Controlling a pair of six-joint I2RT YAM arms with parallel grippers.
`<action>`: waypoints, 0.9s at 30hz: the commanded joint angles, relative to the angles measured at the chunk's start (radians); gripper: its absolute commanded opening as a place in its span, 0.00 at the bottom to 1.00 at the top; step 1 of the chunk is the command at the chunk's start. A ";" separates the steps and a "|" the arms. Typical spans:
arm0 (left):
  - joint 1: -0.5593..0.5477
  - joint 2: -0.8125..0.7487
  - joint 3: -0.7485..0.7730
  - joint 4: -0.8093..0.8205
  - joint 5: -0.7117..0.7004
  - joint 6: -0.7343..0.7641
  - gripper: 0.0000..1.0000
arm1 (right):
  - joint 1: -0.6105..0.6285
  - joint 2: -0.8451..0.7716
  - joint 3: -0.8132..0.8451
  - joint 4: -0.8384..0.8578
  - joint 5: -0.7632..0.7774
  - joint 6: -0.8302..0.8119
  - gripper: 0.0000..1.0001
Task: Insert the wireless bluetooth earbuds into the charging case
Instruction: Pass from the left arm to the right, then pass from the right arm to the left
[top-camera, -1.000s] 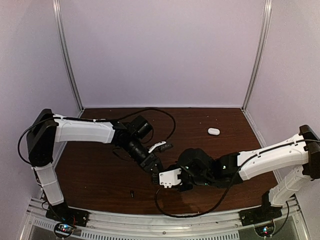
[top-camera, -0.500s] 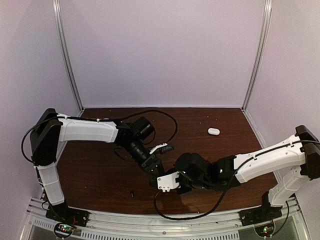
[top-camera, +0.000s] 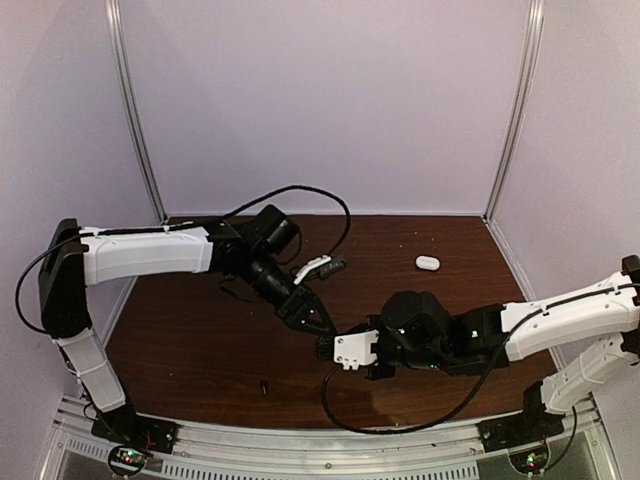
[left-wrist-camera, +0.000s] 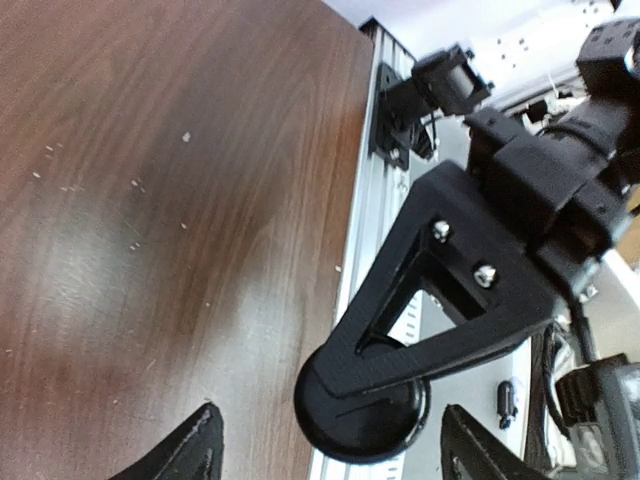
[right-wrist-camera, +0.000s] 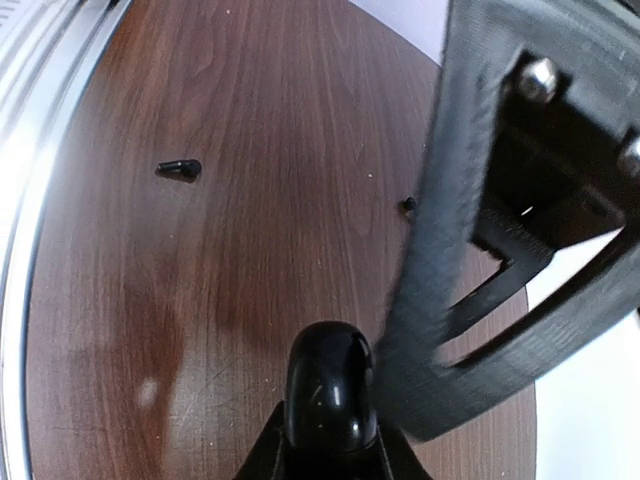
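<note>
The white oval charging case (top-camera: 427, 262) lies shut at the back right of the table, far from both grippers. No white earbuds show in any view. My right gripper (top-camera: 328, 346) is shut on a glossy black round puck (right-wrist-camera: 330, 392), held well above the wood; its fingers (right-wrist-camera: 282, 452) clasp the puck's sides. My left gripper (top-camera: 312, 322) is open, and its two fingertips (left-wrist-camera: 203, 448) stand on either side of that puck (left-wrist-camera: 362, 412) without touching it. In the left wrist view the right gripper's black finger frame (left-wrist-camera: 450, 290) covers the puck's top.
A small black bit (top-camera: 264, 385) lies near the front edge, also seen in the right wrist view (right-wrist-camera: 181, 168), with a smaller black speck (right-wrist-camera: 408, 205) beyond. The left arm's cable (top-camera: 300, 195) loops over the back. The metal rail (top-camera: 300, 450) runs along the front.
Both grippers have risen a little. The left arm has straightened, with its shoulder swung back to the left. The puck stays in the right gripper.
</note>
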 joint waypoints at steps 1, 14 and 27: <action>0.054 -0.171 -0.026 0.171 -0.117 -0.006 0.82 | -0.025 -0.081 -0.037 0.022 -0.058 0.087 0.06; 0.071 -0.449 -0.196 0.446 -0.248 0.044 0.98 | -0.241 -0.379 -0.091 0.091 -0.448 0.381 0.04; -0.111 -0.353 -0.061 0.396 -0.247 0.261 0.72 | -0.305 -0.493 -0.109 0.140 -0.677 0.566 0.03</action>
